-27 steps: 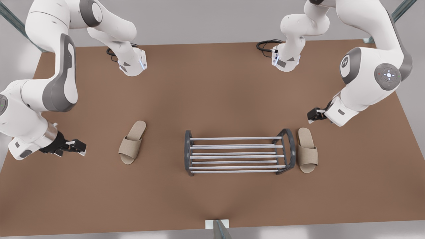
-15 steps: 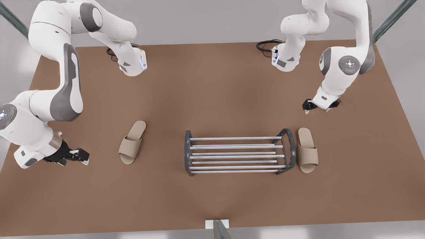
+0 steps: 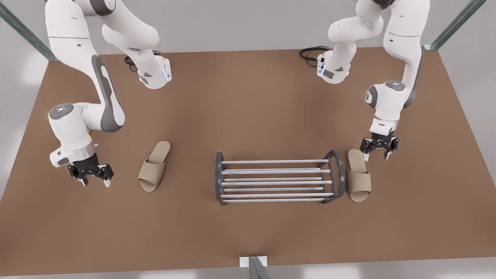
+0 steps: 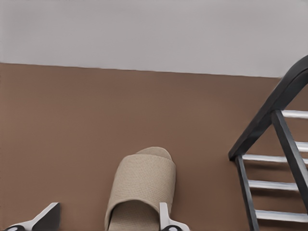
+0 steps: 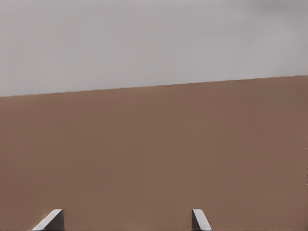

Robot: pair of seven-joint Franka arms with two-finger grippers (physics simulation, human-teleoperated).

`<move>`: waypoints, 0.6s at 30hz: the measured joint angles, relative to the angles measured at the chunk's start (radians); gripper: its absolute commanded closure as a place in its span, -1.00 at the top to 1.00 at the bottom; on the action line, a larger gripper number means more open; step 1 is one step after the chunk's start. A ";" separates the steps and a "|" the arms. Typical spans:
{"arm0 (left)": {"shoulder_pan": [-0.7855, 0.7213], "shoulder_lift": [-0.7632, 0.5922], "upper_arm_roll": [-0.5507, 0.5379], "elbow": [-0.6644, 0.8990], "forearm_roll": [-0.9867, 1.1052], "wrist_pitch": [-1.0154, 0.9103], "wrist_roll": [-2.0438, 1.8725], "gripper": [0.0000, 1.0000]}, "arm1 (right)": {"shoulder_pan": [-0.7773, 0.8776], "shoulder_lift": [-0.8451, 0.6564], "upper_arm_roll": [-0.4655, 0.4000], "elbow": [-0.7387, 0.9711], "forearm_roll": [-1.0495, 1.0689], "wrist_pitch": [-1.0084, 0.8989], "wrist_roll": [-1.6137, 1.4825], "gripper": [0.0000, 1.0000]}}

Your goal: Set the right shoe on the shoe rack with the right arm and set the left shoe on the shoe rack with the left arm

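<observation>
Front view: woven beige slipper (image 3: 358, 175) beside silver-barred shoe rack (image 3: 278, 178).

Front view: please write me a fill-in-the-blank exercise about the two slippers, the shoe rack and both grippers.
1. Both slippers lie on the ___, none on the shoe rack.
2. The left gripper is close to the slipper beside the rack, at the front view's ___.
3. The right gripper, to one side of the other slipper, has its fingers ___, like the left one.

Missing words: table; right; open.
</observation>
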 measured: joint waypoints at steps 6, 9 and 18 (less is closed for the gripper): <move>0.000 0.045 0.001 0.007 0.000 0.074 0.025 0.99 | -0.004 -0.006 0.005 -0.086 0.001 0.333 0.000 1.00; 0.003 0.070 0.002 0.016 -0.001 0.091 0.035 0.99 | 0.004 0.014 0.011 -0.097 0.001 0.409 -0.001 1.00; 0.060 0.207 0.011 0.064 0.003 0.113 0.060 0.99 | -0.050 0.003 0.020 -0.304 0.001 0.501 0.000 1.00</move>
